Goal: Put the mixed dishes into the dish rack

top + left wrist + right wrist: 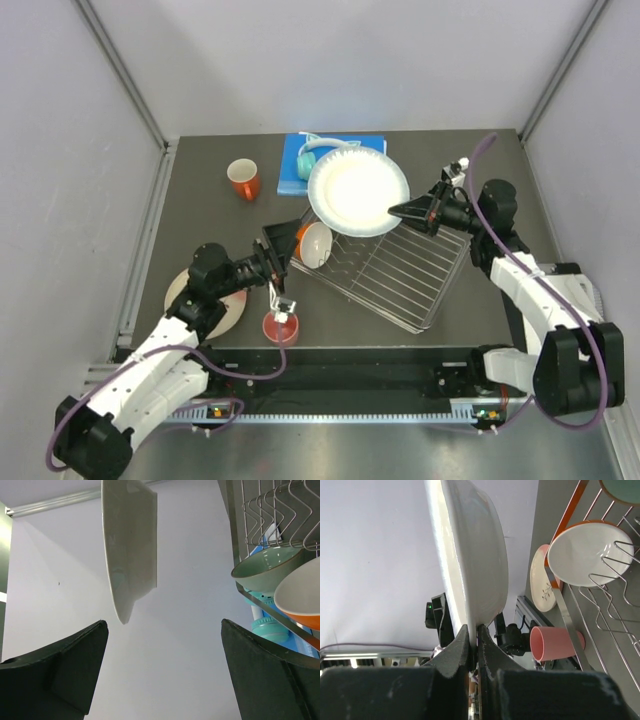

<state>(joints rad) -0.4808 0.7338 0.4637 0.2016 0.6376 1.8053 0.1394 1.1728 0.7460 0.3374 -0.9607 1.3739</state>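
Note:
My right gripper point(402, 212) is shut on the rim of a white plate point(358, 192) and holds it in the air over the far left of the dish rack point(400, 270). In the right wrist view the pads point(474, 630) pinch the plate point(470, 555) edge-on. My left gripper point(283, 245) is open and empty beside an orange-and-white bowl point(315, 243) in the rack's left corner. A mint green bowl point(265, 570) sits behind it. An orange cup point(243, 179) stands far left. A coral pink cup point(281, 327) and a pink-and-cream plate point(228, 305) lie near the front.
A blue book point(293, 165) with teal headphones point(308, 158) on it lies at the back, partly under the raised plate. The rack's wire prongs point(615, 605) stand to the right of the bowl. Grey walls close in the table on three sides.

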